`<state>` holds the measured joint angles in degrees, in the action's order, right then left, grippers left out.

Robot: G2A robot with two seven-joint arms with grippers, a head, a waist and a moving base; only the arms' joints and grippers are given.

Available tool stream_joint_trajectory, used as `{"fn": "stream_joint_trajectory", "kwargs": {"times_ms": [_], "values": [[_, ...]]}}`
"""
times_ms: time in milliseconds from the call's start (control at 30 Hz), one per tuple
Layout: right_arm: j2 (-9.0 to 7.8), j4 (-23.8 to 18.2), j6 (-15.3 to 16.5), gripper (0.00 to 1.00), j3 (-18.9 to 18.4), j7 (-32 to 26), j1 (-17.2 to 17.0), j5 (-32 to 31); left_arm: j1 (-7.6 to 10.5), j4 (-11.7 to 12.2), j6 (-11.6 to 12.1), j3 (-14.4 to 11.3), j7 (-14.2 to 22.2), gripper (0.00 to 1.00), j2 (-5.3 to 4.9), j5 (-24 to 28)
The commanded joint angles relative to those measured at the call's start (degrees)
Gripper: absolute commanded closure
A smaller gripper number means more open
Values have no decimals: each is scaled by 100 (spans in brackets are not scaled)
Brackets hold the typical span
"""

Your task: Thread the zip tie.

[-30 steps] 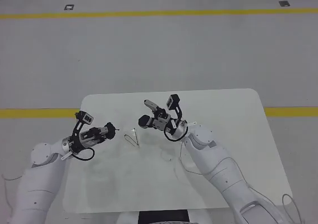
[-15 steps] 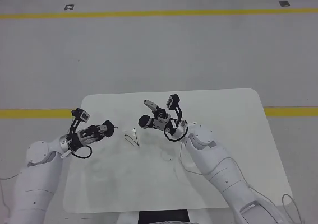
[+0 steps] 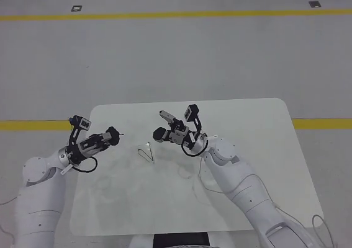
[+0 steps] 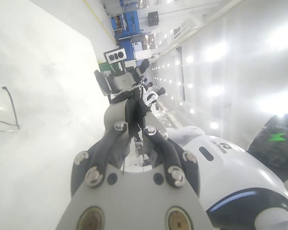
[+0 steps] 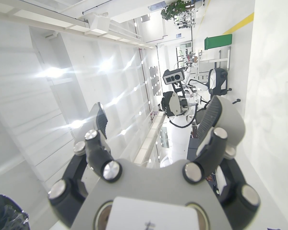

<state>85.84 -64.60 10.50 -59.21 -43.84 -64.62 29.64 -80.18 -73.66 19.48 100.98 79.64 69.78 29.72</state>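
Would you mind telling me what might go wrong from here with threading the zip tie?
One thin black zip tie lies bent and flat on the white table, another is in the left gripper; a pinch may slip or scrape the tabletop. The left gripper is shut and beside the tie, so it must open first. The open right gripper faces it across the tie; they could collide there.

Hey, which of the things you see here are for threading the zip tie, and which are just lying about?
For the job: zip ties on the table and in the left gripper; left gripper; right gripper.
Just around: yellow floor line; green bin; potted plant.
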Motion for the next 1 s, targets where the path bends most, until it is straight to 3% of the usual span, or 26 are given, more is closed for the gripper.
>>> {"fn": "stream_joint_trajectory", "kwargs": {"times_ms": [0, 233, 300, 400, 500, 700, 833, 967], "values": [[0, 0, 0, 0, 0, 0, 0, 0, 50, 141, 0, 21, 0, 100, 39, 120], [0, 0, 0, 0, 0, 0, 0, 0, 55, 155, 0, 24, 0, 100, 44, 130], [-16, -58, -65, 0, 35, 141, 7, -296, 55, 155, 0, 24, 0, 100, 44, 130], [-78, -312, -468, 0, 130, 405, 48, -1160, 55, 155, 0, 24, 0, 100, 44, 130], [-136, -633, -1088, 0, 290, 643, 94, -2123, 55, 155, 0, 24, 0, 100, 44, 130], [-197, -992, -1996, 0, 599, 562, 207, -3222, 55, 155, 0, 24, 0, 100, 44, 130], [-209, -994, -2255, 0, 898, 265, 367, -3841, 55, 155, 0, 24, 0, 100, 44, 130], [-209, -994, -2255, 0, 898, 265, 367, -3841, 41, 130, -57, -3, -120, 100, 45, 136]]}}
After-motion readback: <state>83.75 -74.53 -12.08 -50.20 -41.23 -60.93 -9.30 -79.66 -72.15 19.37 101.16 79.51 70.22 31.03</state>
